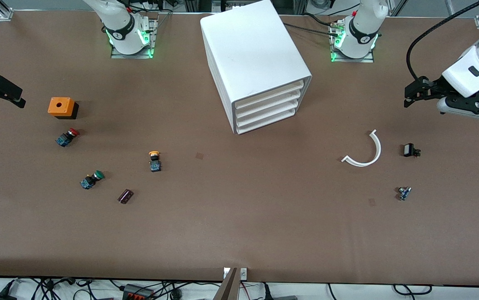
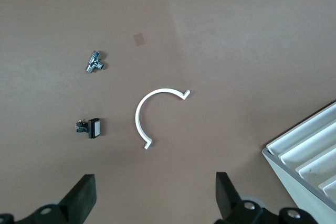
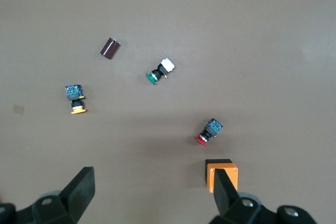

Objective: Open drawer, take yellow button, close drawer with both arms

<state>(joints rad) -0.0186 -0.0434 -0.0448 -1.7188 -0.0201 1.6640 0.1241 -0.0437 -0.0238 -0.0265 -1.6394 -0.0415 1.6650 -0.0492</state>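
Button on open table | drawers flush | left pincer, right pincer apart

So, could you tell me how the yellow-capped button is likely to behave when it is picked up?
The yellow-capped button looks small and probably light. It lies on its side on the table, and its round cap may let it roll if nudged. The squarish black and blue body likely offers flatter, steadier faces to grip.
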